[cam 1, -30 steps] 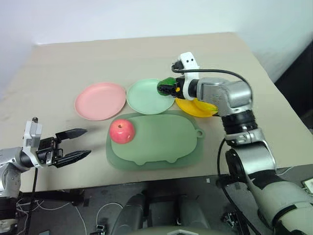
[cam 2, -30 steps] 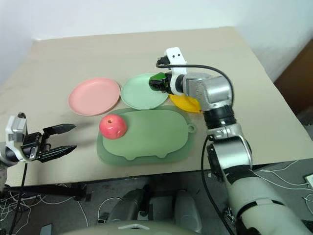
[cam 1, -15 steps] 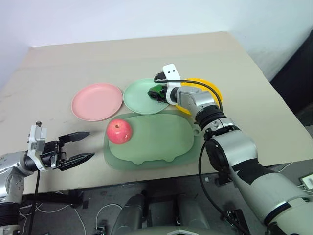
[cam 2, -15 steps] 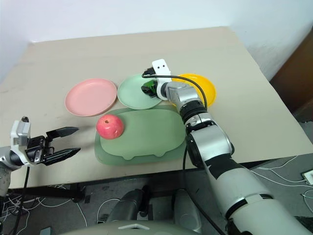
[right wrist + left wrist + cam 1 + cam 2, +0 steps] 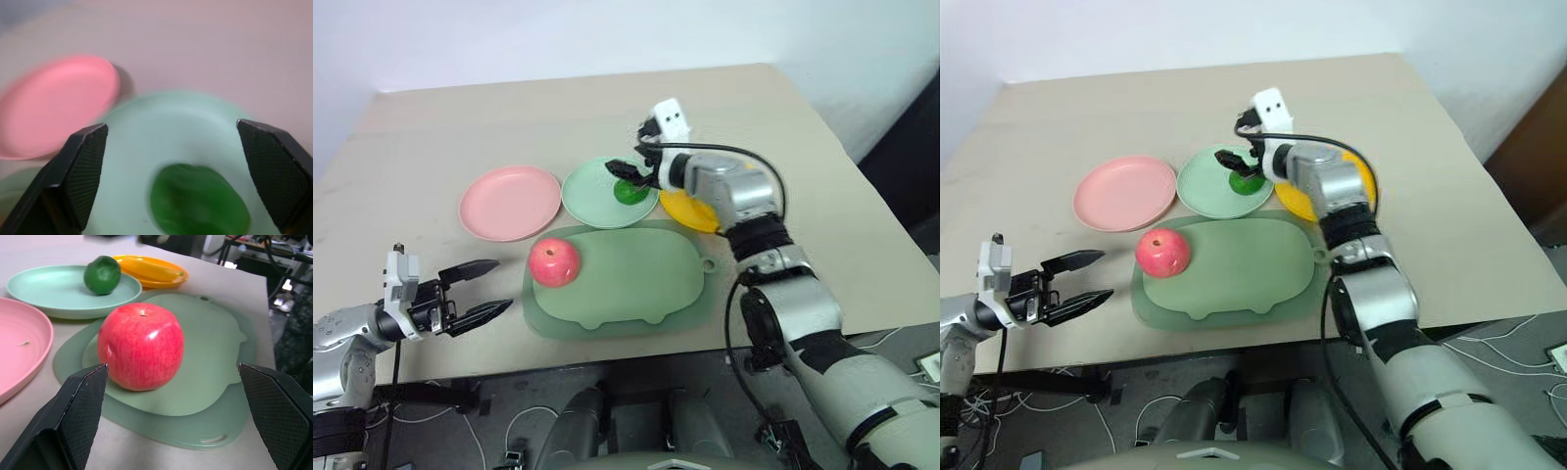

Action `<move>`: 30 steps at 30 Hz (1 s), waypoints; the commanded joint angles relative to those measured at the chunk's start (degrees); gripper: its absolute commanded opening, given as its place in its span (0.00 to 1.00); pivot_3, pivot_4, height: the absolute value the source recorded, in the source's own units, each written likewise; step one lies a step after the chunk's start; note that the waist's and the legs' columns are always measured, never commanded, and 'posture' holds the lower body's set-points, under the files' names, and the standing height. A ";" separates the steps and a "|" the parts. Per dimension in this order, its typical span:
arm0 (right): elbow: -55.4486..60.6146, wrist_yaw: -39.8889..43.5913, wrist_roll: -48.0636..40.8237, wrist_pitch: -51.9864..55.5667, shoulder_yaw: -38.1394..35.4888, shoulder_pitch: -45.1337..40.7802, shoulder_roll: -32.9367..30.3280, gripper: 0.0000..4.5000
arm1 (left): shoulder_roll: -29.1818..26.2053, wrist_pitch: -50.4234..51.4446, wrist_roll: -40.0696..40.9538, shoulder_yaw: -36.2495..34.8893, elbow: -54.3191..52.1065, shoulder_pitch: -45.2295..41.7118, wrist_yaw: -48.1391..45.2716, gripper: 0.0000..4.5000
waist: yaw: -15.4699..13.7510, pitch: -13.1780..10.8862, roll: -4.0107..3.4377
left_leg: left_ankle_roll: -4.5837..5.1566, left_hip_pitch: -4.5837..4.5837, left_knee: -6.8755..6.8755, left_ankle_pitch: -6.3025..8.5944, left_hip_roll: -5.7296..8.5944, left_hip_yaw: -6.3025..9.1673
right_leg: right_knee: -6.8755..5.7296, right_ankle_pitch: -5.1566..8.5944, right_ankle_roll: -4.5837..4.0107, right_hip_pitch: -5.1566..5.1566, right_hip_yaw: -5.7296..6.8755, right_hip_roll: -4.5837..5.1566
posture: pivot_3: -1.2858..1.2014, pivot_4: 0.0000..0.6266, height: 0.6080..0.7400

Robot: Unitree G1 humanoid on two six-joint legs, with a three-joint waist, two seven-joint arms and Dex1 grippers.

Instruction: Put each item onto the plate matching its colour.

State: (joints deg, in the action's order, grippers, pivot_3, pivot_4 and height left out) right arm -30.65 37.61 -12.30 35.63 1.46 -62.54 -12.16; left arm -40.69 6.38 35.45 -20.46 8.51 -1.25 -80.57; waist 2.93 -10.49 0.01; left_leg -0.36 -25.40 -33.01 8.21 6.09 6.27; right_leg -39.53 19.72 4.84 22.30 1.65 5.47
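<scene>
**Sorting: green fruit down, apple next**

Resting on the mint green plate point(image 5: 610, 192) at upper centre of the head view, the dark green fruit point(image 5: 628, 191) sits free of my right gripper point(image 5: 628, 170), whose fingers are spread just above it with nothing between them. In the left wrist view the yellow banana point(image 5: 149, 268) lies on the yellow-orange plate point(image 5: 161, 281), to the right of the green one. So I judge two of three items sorted.

The red apple point(image 5: 555, 262) is on the left part of the pale green mat point(image 5: 646, 284), below the plates at centre frame. The pink plate point(image 5: 510, 202) lies bare at upper left, near the apple.

My left gripper point(image 5: 475, 291) hangs at lower left, off the mat's left edge, fingers spread wide and pointed toward the apple, pinching nothing.

Next, I reckon, the left arm must reach right, straddle the apple, close gently since it is round and may roll, then carry it up to the pink plate. My right arm should pull clear without knocking the green fruit.
</scene>
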 commanded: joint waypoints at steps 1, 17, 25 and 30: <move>15.60 3.51 -4.63 7.28 -0.55 2.53 -3.19 0.99 | 0.62 -1.99 -1.09 0.68 0.18 -1.01 0.87 1.00 | -0.25 0.00 0.00 | 0.00 0.01 -0.01 0.00 -0.01 0.00 | 0.00 0.00 0.00 0.00 0.00 0.00 | 0.52 0.24 0.98; 45.42 14.15 -16.91 17.49 0.26 21.77 -18.29 0.99 | 3.28 -0.84 -4.89 6.58 0.44 -7.28 7.70 1.00 | -0.58 0.01 0.03 | 0.04 -0.05 -0.05 0.02 -0.08 0.00 | 0.12 -0.01 -0.01 -0.06 0.02 -0.01 | 0.52 0.24 0.98; 52.10 17.85 -20.34 16.18 2.29 26.93 -21.63 0.99 | 3.76 -1.74 -6.22 8.30 2.47 -9.93 7.94 1.00 | -1.36 0.01 0.06 | 0.06 -0.10 -0.11 0.04 -0.04 0.01 | 0.23 -0.01 -0.01 -0.09 0.04 0.02 | 0.52 0.24 0.98; 53.00 18.37 -20.83 15.60 3.32 28.24 -22.82 0.99 | 4.10 -2.02 -6.67 9.23 3.13 -10.90 7.49 1.00 | -1.93 0.01 0.06 | 0.06 -0.10 -0.10 0.04 -0.07 0.01 | 0.23 -0.01 -0.01 -0.08 0.04 0.00 | 0.52 0.24 0.98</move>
State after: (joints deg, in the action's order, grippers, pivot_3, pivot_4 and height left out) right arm 20.20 55.60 -32.28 52.29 4.63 -34.44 -34.36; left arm -36.59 5.40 29.05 -11.37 11.67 -11.53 -72.63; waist 1.00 -10.49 0.07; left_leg -0.29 -25.50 -33.11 8.25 6.01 6.28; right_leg -39.30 19.71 4.83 22.22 1.70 5.47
